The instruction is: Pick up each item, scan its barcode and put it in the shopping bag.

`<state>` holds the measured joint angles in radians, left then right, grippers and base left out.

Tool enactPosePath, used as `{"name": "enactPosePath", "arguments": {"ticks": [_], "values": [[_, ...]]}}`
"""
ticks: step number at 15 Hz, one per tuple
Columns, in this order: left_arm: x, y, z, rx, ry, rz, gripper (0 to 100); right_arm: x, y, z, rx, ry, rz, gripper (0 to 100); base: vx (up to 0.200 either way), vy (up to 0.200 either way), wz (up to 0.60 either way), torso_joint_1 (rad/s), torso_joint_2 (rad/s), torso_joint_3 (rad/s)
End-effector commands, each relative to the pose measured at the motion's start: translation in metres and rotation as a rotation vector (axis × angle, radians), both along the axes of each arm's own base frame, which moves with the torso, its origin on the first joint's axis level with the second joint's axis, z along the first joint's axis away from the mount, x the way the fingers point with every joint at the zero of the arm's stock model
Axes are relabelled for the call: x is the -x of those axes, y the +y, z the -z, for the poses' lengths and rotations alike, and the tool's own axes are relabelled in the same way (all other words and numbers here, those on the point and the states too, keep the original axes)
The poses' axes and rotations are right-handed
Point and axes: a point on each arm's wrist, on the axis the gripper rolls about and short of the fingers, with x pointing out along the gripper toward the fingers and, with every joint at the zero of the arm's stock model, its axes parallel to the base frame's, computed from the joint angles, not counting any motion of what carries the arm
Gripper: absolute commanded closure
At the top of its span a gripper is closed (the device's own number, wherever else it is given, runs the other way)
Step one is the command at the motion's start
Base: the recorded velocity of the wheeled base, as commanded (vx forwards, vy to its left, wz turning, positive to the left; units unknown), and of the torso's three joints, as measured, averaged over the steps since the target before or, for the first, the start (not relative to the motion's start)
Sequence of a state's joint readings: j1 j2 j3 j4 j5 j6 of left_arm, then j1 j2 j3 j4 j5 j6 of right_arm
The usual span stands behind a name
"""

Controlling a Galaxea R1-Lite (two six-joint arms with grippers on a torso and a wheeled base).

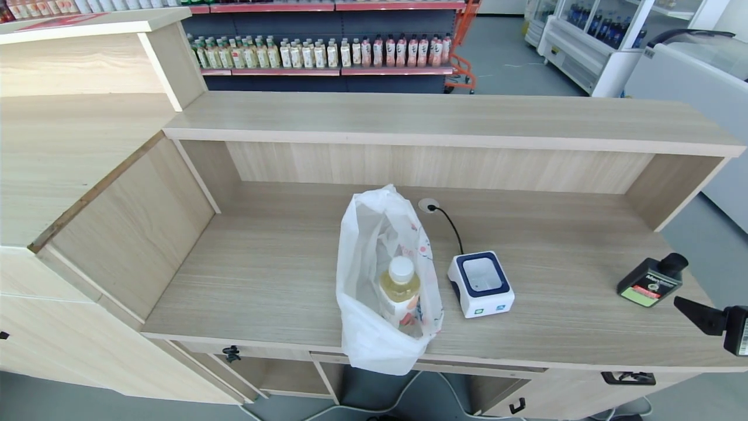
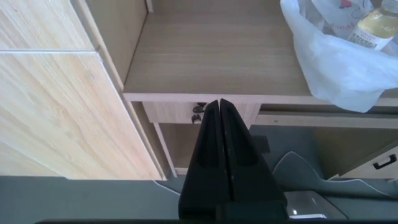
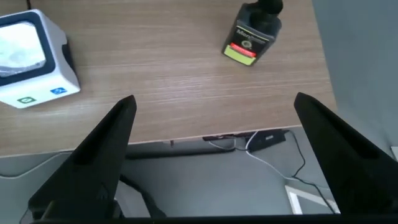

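Checkout worktop (image 1: 263,275) in front of me carries three things in a row. At its middle, on the 6 o'clock edge, the white shopping bag (image 1: 368,327) stands with its mouth gaping upward and its bottom sagging over the lip. A drink bottle (image 1: 400,285) with a white cap stands upright inside, so I judge that item done.

Just at the bag's 3 o'clock sits the barcode scanner (image 1: 480,283); I cannot tell whether the two touch. Its window faces up so a label can be passed over it, and its cable (image 1: 451,227) runs toward 12 o'clock into a grommet.

Well off at 3 o'clock again, near the worktop's end, a small black bottle (image 1: 651,282) stands upright. By my reading it is the one item waiting for me.

My right claw (image 3: 214,102) hangs spread wide and empty off the 6 o'clock edge, with the black bottle toward its 12 o'clock, which suits a grab from that side. My left claw (image 2: 219,107) is pressed closed on nothing, high beyond the front edge at about the bag's 8 o'clock, parked out of the way, I'd guess.
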<state>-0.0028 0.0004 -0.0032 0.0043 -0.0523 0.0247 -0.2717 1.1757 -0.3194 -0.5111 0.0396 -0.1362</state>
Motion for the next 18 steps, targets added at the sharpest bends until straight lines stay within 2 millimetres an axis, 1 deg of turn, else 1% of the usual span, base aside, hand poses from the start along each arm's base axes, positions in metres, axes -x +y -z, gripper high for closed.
{"name": "enactPosePath", "arguments": {"ticks": [1, 9, 11, 17, 18], "values": [[0.000, 0.000, 0.000, -0.001, 0.000, 0.000, 100, -0.004, -0.001, 0.003, -0.005, 0.018, 0.002, 0, 0.000, -0.200, 0.00, 0.002, 0.00, 0.002], [0.000, 0.000, 0.000, -0.004, 0.000, 0.000, 100, -0.002, -0.001, 0.005, -0.005, 0.029, 0.003, 0, -0.200, -0.200, 0.00, 0.003, 0.00, 0.003], [0.000, 0.000, 0.000, -0.004, 0.000, 0.000, 100, -0.005, -0.002, 0.004, 0.010, 0.031, 0.007, 0, -0.200, -0.200, 0.00, 0.002, 0.00, 0.005], [0.000, 0.000, 0.000, -0.003, 0.000, 0.000, 100, -0.025, -0.009, -0.006, 0.036, 0.024, 0.035, 0, 0.000, -0.200, 0.00, 0.005, 0.00, 0.001], [0.000, 0.000, 0.000, 0.003, 0.002, 0.000, 100, -0.029, -0.009, -0.007, 0.036, 0.025, 0.032, 0, 0.000, 0.000, 0.00, 0.000, 0.00, 0.000]]}}
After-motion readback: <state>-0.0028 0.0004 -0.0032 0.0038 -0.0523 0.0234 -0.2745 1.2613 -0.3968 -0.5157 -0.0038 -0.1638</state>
